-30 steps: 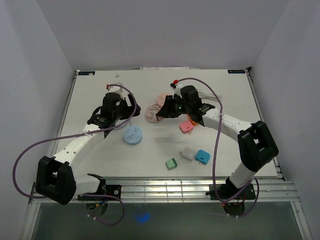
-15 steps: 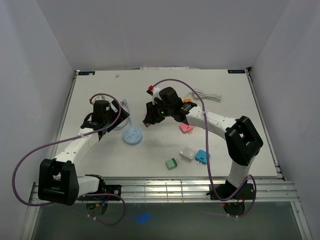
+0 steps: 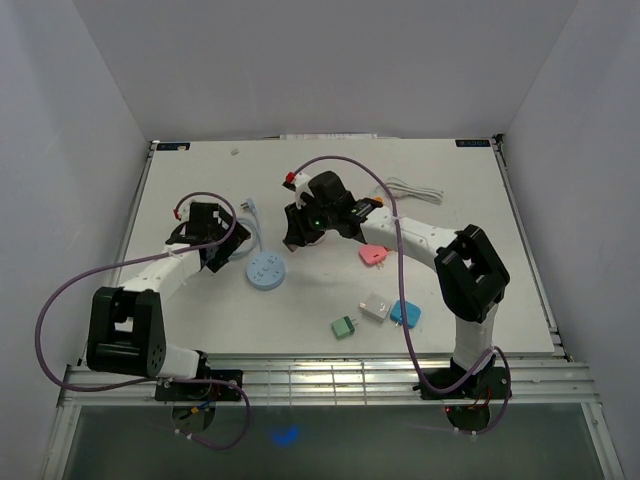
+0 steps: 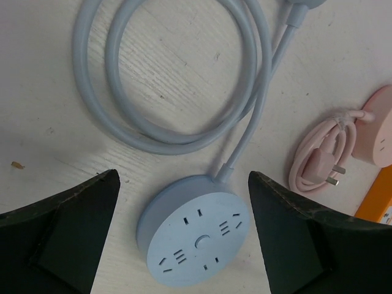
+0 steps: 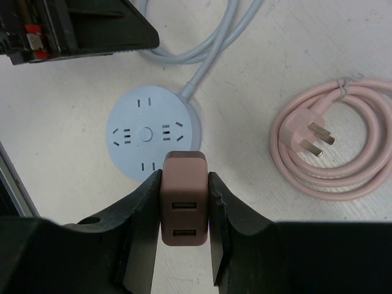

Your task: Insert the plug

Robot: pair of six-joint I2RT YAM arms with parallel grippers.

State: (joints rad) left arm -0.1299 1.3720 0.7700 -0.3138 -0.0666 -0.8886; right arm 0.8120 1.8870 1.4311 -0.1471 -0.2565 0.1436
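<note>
Right gripper point(image 5: 184, 177) clamps adapter plug point(image 5: 184, 203) by flat sides: probably light, rigid, slick plastic; left gripper point(image 4: 184, 176) wide, empty

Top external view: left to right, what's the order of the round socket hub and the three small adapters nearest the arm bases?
blue round socket hub -> green adapter -> white adapter -> blue adapter

You get bright, even overhead light in all 3 views; the tabletop point(image 3: 505, 195) reads near-white, walls point(image 3: 300, 70) a touch greyer. Shadows are faint & soft, tight under things. Wrist views are sharp on the tabletop grain; the left tool's fingers point(image 4: 61, 233), close to the lens, go near-black w/ little detail.
</note>
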